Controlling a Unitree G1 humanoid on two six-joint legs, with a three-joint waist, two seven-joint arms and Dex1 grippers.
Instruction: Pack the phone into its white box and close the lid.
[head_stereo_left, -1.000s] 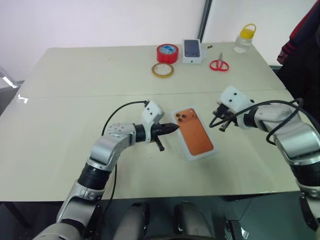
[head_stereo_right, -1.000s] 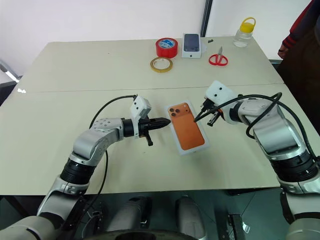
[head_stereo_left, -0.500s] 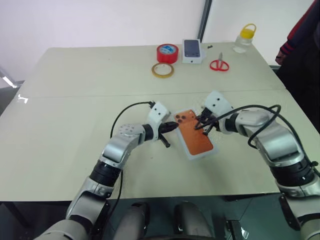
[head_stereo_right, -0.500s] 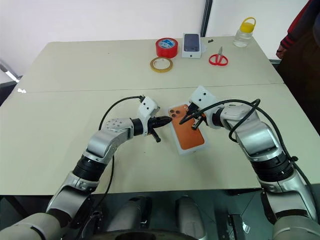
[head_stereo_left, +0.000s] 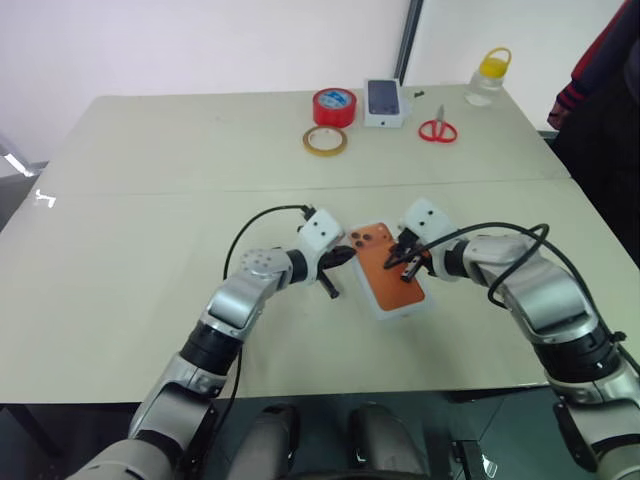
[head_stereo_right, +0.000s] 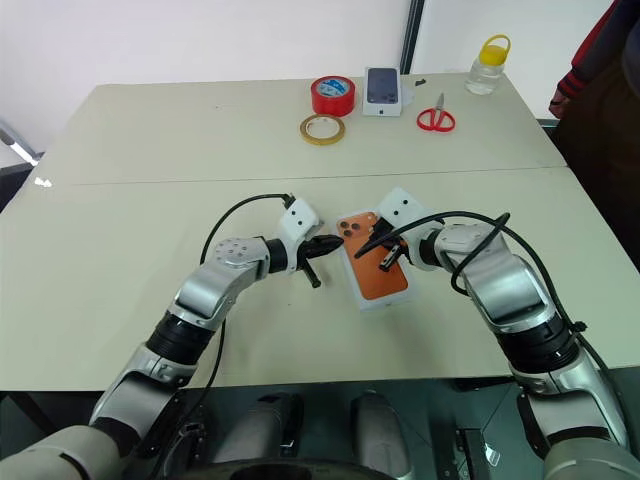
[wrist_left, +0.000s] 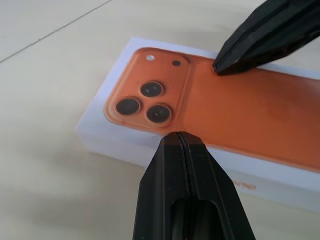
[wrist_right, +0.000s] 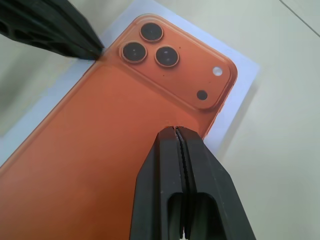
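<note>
While both grippers meet over the middle of the desk (head_stereo_left: 150, 200), the parts read as follows.
Phone: the orange phone (head_stereo_left: 393, 272) back is a picture on the closed lid of the white box (head_stereo_left: 400, 309), between the two grippers, its camera lenses at the end nearest both tips.
Left gripper: the left gripper (head_stereo_left: 347, 254) has its fingers pressed together and grips nothing; its tip sits at the box edge just beside the lens corner.
Right gripper: the right gripper (head_stereo_left: 392, 262) has its fingers together too, empty, with the tip over the pictured phone's back close to the lens cluster.
Far desk edge: well beyond both grippers stand a red tape roll (head_stereo_left: 335, 105), a tan tape ring (head_stereo_left: 326, 140), a small printed box (head_stereo_left: 385, 101), red scissors (head_stereo_left: 437, 129) and a yellow-capped jar (head_stereo_left: 488, 76).
</note>
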